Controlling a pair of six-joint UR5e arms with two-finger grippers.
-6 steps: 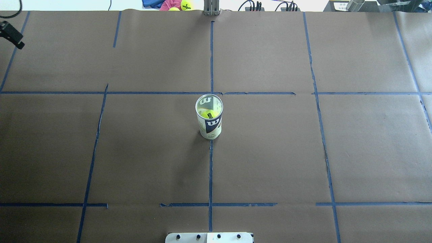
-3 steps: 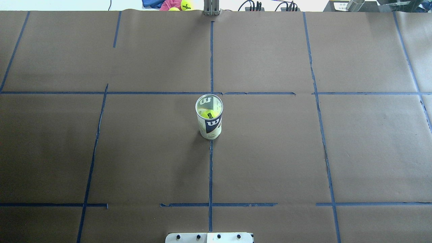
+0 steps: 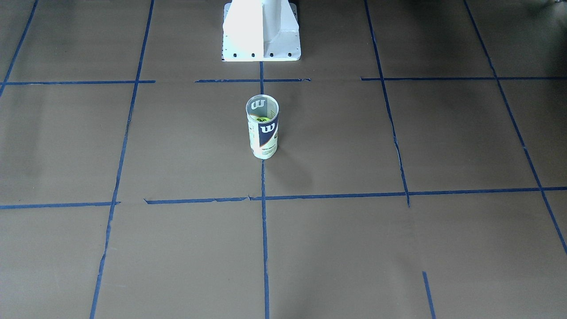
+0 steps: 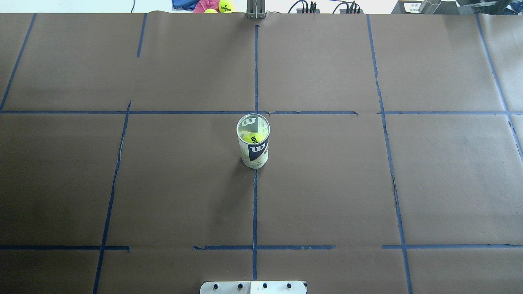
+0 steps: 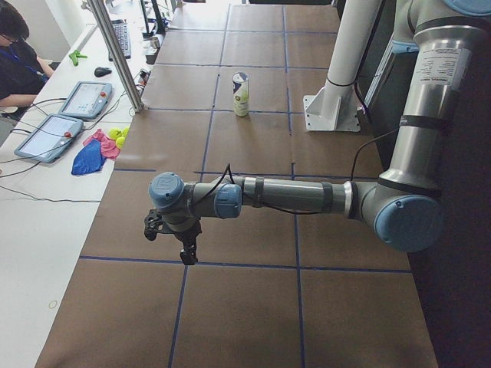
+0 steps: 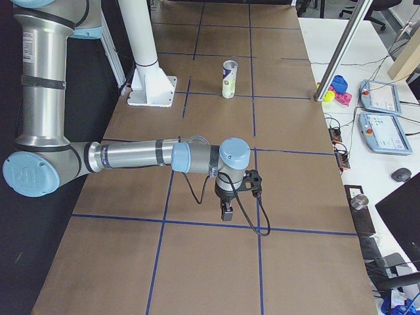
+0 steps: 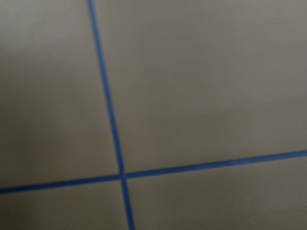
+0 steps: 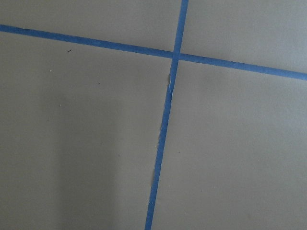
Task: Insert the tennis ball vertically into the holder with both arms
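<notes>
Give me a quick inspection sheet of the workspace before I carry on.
surface: brown paper marked with a blue tape grid.
job's things: holder upright on the centre tape line, top open, a tennis ball inside.
clutter: nothing seen.
grippers: left gripper and right gripper hang over bare paper, well away from the holder; whether they are open or shut cannot be told.
cables: a black cable loops from the right wrist; more cables lie at the far edge.
surroundings: white pedestal; operator at a side desk with tablets, spare balls and cloths.
</notes>
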